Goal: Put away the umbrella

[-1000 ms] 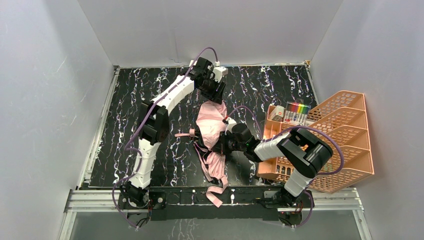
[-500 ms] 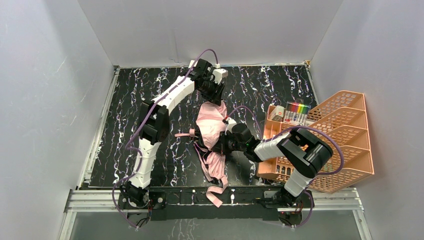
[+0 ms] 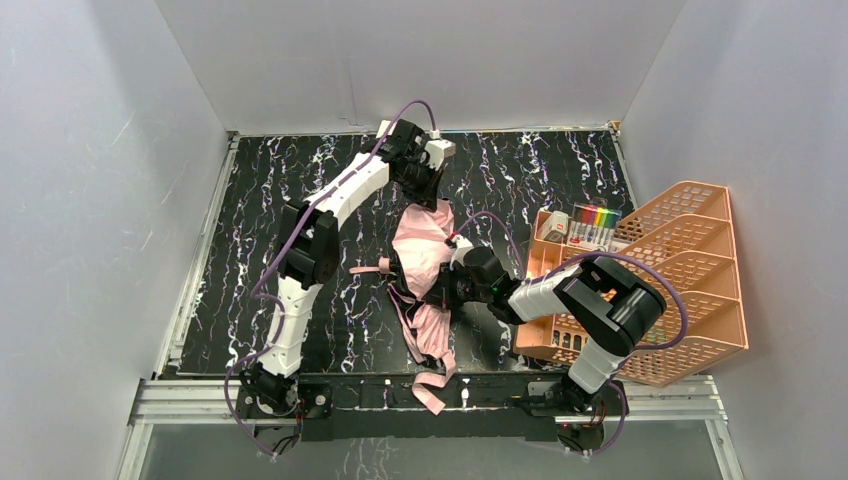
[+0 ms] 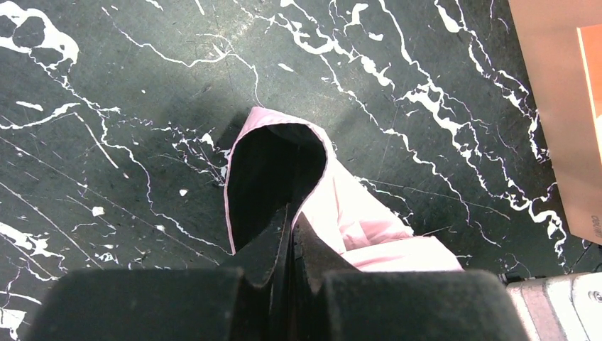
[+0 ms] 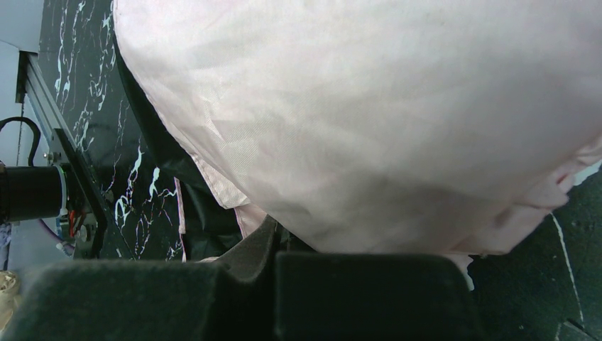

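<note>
Umbrella (image 3: 420,250) lies crumpled mid-table, pink face up, black lining showing along its left and near edges. It runs far-to-near. Its strap (image 3: 432,392) trails over the near table edge, btwn the two arm bases. A pink stub (image 3: 366,269) pokes out to the left; can't tell if it's the handle.

Your left gripper (image 3: 432,197) is at the far tip of the fabric. In the left wrist view the fingers (image 4: 259,256) are pressed together on a fold there, black inside w/ a pink hem. The fold loops up off the marble table (image 3: 260,220) just past the tips.

Your right gripper (image 3: 442,292) comes in low from the right, at the umbrella's right side around the middle. In the right wrist view its fingers (image 5: 248,263) are closed up tight, tips tucked under a big pink bulge of cloth w/ black lining beside them. Can't tell if any cloth is nipped btwn them.

Orange mesh rack (image 3: 690,260) sits at the right edge of the table, apart from the umbrella. Coloured markers (image 3: 597,218) stand in its far-left compartment.
</note>
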Tool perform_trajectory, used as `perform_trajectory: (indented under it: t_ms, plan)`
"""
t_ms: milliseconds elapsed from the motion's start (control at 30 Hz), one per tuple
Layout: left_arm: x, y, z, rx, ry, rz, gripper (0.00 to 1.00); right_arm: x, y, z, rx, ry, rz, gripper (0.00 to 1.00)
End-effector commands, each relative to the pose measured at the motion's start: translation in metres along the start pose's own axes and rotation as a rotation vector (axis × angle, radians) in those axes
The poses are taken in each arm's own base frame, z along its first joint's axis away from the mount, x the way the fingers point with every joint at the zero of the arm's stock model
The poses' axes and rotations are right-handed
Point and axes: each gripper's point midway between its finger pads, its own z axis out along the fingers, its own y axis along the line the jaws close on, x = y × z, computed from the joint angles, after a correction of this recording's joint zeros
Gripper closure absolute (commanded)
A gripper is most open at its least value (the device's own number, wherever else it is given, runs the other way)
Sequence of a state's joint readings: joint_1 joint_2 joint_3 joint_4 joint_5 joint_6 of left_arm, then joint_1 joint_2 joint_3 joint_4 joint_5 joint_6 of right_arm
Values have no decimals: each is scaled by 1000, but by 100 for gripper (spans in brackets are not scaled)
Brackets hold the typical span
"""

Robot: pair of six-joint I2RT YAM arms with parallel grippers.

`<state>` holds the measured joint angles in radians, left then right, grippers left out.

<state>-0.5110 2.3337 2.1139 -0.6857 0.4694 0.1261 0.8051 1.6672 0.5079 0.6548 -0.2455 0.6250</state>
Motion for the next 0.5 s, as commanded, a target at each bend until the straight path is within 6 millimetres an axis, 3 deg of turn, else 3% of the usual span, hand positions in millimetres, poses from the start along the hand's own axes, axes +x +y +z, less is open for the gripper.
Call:
perform_trajectory:
  t_ms: [0, 200, 467]
  plan:
    - [-33, -10, -32, -17, -96, 1, 100, 66, -52, -15, 195, 201, 43, 100]
    - [-66, -26, -81, 19, -242, -61, 100, 67, -55, -15, 209, 204, 55, 100]
    - [-69, -68, -126, 134, -310, -90, 100, 69, -58, -13, 223, 206, 77, 100]
